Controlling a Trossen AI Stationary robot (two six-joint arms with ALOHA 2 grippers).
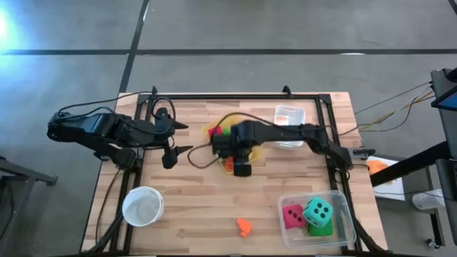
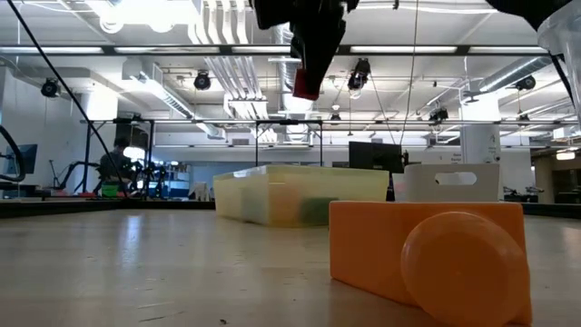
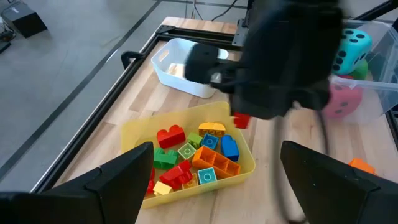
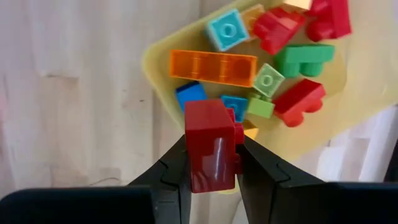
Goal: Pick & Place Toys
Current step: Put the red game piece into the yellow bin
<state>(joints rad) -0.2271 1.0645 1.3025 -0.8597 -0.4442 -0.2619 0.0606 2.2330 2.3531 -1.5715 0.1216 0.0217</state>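
My right gripper (image 4: 210,158) is shut on a red block (image 4: 209,143) and hangs above the near corner of the yellow bin (image 1: 251,151). The bin holds several red, orange, green and blue blocks (image 4: 273,56). The red block also shows high in the low view (image 2: 307,84). My left gripper (image 3: 211,180) is open and empty at the table's left (image 1: 170,153), facing the bin. An orange block (image 1: 244,227) lies on the table near the front edge. Green, pink-red and teal dice (image 1: 316,211) lie in the clear bin (image 1: 343,203). My right gripper pinches the red block by two opposite sides (image 4: 190,149) between its two fingers. The fingers (image 4: 171,180) come from above, pointing down. The block is lifted well clear of the bin and the table, and stands on end in the hold.
A white bin (image 1: 289,125) stands behind the yellow bin at the far right. A round white bowl (image 1: 143,207) sits at the front left. A black frame (image 1: 235,97) runs along the table's far edge and sides. The orange block lies between the bowl and the clear bin.
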